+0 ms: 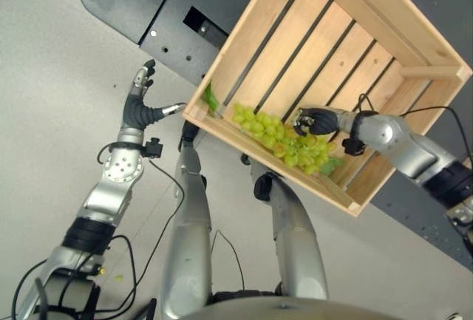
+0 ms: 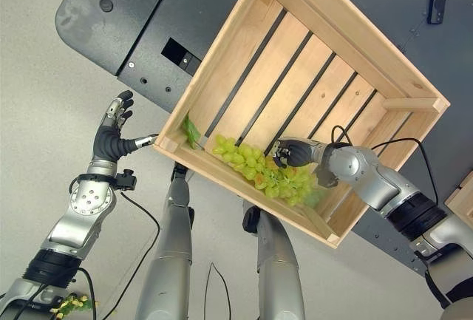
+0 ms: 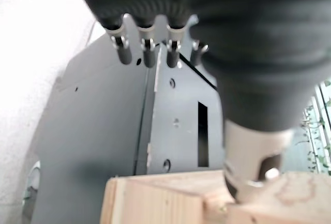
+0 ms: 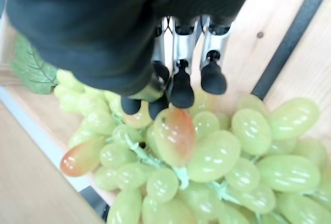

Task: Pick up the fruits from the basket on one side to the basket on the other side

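Fingertips (image 4: 182, 92) of the right hand (image 1: 316, 121) curl down onto the bunch of green grapes (image 4: 207, 167), touching its top berries with the thumb closing beside them, so the hand pinches at the cluster, which lies on the slatted floor of the wooden crate (image 1: 355, 9) directly under the palm, a green leaf (image 2: 191, 131) at the bunch's far end. Beyond the crate's corner the left hand (image 1: 139, 106) is raised with fingers straight and spread, just beside the crate rim and holding nothing, a dark grey panel (image 3: 103, 131) behind it.
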Controlling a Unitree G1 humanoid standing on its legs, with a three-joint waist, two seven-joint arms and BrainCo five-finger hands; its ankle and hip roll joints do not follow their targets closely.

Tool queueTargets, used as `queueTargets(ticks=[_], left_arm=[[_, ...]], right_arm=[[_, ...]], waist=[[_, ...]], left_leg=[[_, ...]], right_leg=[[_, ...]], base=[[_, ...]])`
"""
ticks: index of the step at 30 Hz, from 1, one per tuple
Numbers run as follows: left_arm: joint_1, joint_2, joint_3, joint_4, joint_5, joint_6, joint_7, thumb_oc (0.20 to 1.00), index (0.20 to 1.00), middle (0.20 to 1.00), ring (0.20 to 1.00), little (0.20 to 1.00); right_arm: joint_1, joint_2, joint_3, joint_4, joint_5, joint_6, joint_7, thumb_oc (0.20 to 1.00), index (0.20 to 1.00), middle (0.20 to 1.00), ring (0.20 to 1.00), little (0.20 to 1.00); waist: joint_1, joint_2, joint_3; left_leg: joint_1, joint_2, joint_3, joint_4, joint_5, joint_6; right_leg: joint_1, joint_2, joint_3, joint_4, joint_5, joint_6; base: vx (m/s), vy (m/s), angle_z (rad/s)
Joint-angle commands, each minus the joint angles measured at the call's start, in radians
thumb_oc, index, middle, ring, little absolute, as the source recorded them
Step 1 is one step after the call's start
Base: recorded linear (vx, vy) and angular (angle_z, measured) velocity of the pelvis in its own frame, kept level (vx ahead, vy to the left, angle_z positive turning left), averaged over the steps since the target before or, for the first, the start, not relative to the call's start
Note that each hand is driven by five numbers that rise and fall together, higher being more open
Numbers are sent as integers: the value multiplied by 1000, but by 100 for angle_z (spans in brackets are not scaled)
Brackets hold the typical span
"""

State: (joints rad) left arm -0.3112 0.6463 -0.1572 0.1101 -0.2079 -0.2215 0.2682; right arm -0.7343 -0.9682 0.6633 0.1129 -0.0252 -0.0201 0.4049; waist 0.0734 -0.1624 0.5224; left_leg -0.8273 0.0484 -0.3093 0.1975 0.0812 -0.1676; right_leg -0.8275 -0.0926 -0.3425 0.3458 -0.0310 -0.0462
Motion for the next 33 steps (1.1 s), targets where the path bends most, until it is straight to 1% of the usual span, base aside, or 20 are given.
queueTargets(ticks=[1, 3, 4, 5, 6, 7, 8, 9, 10, 11, 12, 19, 25, 26, 27, 30, 33], left_arm=[[9, -19, 2, -80, 48, -25, -4, 1000, 1000, 1000, 1000, 1000], [12, -16, 0, -80, 45, -26, -8, 1000, 1000, 1000, 1000, 1000], [15, -9, -3, -83, 39, -29, -9, 1000, 1000, 1000, 1000, 1000], [16, -10, -1, -83, 39, -29, -9, 1000, 1000, 1000, 1000, 1000], [16, -3, -2, -83, 37, -31, -10, 1000, 1000, 1000, 1000, 1000], [19, 1, 3, -85, 34, -33, -10, 1000, 1000, 1000, 1000, 1000], [23, 10, 4, -87, 29, -36, -10, 1000, 1000, 1000, 1000, 1000], [24, 8, 7, -87, 29, -36, -10, 1000, 1000, 1000, 1000, 1000], [27, 19, 3, -89, 25, -44, -11, 1000, 1000, 1000, 1000, 1000], [28, 17, 6, -89, 25, -44, -11, 1000, 1000, 1000, 1000, 1000], [38, 25, 8, -99, 24, -48, -12, 1000, 1000, 1000, 1000, 1000], [52, 35, 24, -107, 22, -47, -18, 1000, 1000, 1000, 1000, 1000], [49, 34, 23, -109, 22, -48, -20, 1000, 1000, 1000, 1000, 1000], [48, 32, 23, -108, 24, -47, -19, 1000, 1000, 1000, 1000, 1000], [48, 27, 24, -108, 27, -45, -18, 1000, 1000, 1000, 1000, 1000], [47, 23, 21, -107, 28, -44, -20, 1000, 1000, 1000, 1000, 1000], [40, 25, 15, -102, 32, -40, -25, 1000, 1000, 1000, 1000, 1000]], right_arm=[[-16, -87, 20, -23, 29, -15, -20, 200, 200, 200, 200, 200], [-52, -110, 21, 29, 24, -18, -45, 200, 200, 200, 200, 200], [-102, -135, 38, 79, 27, -20, -64, 200, 200, 200, 200, 200], [-108, -135, 43, 82, 28, -21, -64, 200, 200, 200, 200, 200], [-149, -154, 59, 115, 27, -22, -78, 200, 200, 200, 200, 200], [-203, -172, 93, 141, 31, -26, -85, 200, 200, 200, 200, 200], [-290, -209, 135, 188, 46, -29, -105, 200, 200, 200, 200, 200], [-299, -208, 144, 191, 48, -30, -105, 200, 200, 200, 200, 200], [-377, -230, 188, 244, 70, -43, -125, 200, 200, 200, 200, 200], [-387, -229, 198, 248, 72, -44, -125, 200, 200, 200, 200, 200], [-434, -247, 230, 263, 94, -51, -133, 200, 200, 200, 200, 200], [-471, -277, 245, 237, 133, -56, -135, 200, 200, 200, 200, 200], [-443, -275, 227, 188, 132, -51, -122, 200, 200, 200, 200, 200], [-430, -274, 220, 176, 131, -50, -118, 253, 253, 253, 253, 253], [-397, -272, 203, 144, 135, -50, -108, 1000, 1000, 1000, 1000, 1000], [-337, -262, 166, 120, 146, -49, -103, 1000, 1000, 1000, 1000, 1000], [-271, -255, 156, 69, 136, -44, -62, 1000, 1000, 1000, 1000, 1000]], waist=[[-13, 6, -2], [-11, 4, -2], [-8, 2, -2], [-9, 3, -2], [-6, 0, -2], [-6, -2, -2], [-4, -9, -2], [-7, -8, -2], [-5, -17, -2], [-8, -16, -2], [-9, -24, -2], [-15, -36, -2], [-16, -31, -2], [-16, -30, -2], [-18, -27, -2], [-19, -24, -2], [-17, -19, -2]], left_leg=[[19, -54, 8, -37, 21, 67], [19, -54, 9, -35, 21, 66], [21, -53, 8, -35, 20, 66], [21, -52, 8, -35, 20, 66], [23, -52, 8, -36, 21, 66], [23, -51, 9, -36, 21, 65], [26, -50, 11, -40, 22, 63], [26, -50, 11, -40, 22, 63], [28, -48, 11, -41, 23, 61], [27, -48, 12, -41, 23, 61], [30, -47, 12, -40, 24, 59], [41, -44, 12, -42, 23, 57], [40, -45, 12, -36, 19, 58], [40, -44, 13, -35, 19, 59], [39, -45, 15, -36, 20, 59], [37, -45, 16, -37, 21, 60], [34, -45, 16, -37, 20, 61]], right_leg=[[60, -11, 18, -16, -76, 145], [61, -12, 16, -15, -75, 144], [62, -13, 15, -16, -74, 144], [62, -12, 15, -16, -74, 144], [63, -13, 16, -16, -73, 144], [63, -13, 16, -16, -72, 144], [65, -12, 15, -18, -70, 146], [65, -12, 15, -18, -70, 146], [66, -12, 15, -21, -67, 146], [66, -12, 15, -22, -67, 146], [67, -11, 16, -21, -67, 146], [77, -9, 15, -25, -66, 146], [78, -8, 16, -19, -70, 146], [78, -8, 16, -19, -70, 146], [76, -8, 18, -18, -72, 146], [73, -8, 18, -17, -71, 146], [71, -9, 18, -17, -73, 148]], base=[[0, 0, 0], [0, 0, 0], [0, 0, 0], [0, 0, 0], [0, 0, 0], [0, 0, 0], [0, 0, 0], [0, 0, 0], [0, 0, 0], [0, 0, 0], [0, 0, 0], [3, -5, 5], [0, 0, 0], [0, 0, 0], [0, 0, 0], [0, 0, 0], [0, 0, 0]])
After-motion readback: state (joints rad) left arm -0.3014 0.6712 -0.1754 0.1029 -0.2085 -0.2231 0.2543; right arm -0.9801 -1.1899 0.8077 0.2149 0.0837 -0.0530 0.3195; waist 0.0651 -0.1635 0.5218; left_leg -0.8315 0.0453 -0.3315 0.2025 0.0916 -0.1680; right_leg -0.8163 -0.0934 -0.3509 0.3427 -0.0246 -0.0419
